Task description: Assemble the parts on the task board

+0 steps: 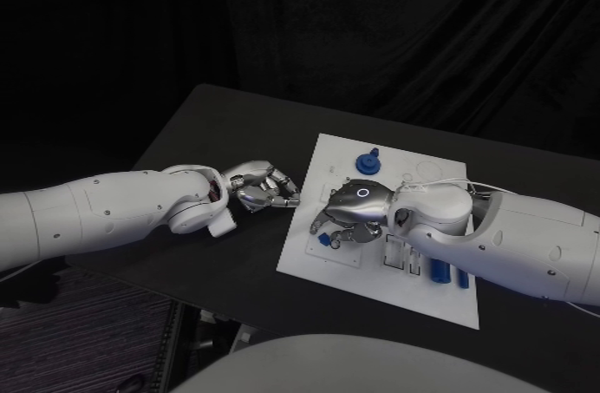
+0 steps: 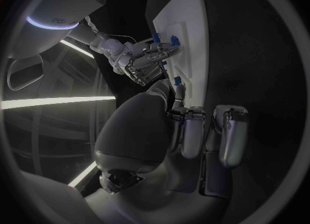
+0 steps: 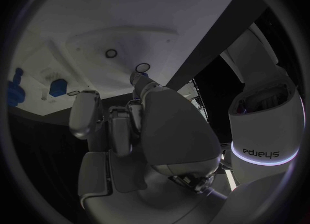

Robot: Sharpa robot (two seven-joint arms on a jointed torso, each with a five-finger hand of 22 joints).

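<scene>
The white task board [image 1: 432, 176] lies in the middle of the black table. My right hand [image 1: 351, 209] hangs over its near left part, fingers bent down toward it. A small blue part [image 1: 324, 238] lies right at those fingertips; whether they hold it is hidden. From the left wrist I see the right hand [image 2: 143, 65] with blue parts [image 2: 173, 40] beside its fingers. A blue knob [image 1: 368, 162] stands at the board's far side, and blue cylinders [image 1: 440, 272] lie by its near right edge. My left hand [image 1: 262, 187] hangs just off the board's left edge, fingers curled in on nothing.
Bare black table [image 1: 212, 115] stretches left of and behind the board. My left forearm [image 1: 113, 211] reaches over the table's left front corner. The right forearm [image 1: 525, 241] covers the board's right side. In the right wrist view, two blue parts [image 3: 58, 87] sit on the board [image 3: 129, 17].
</scene>
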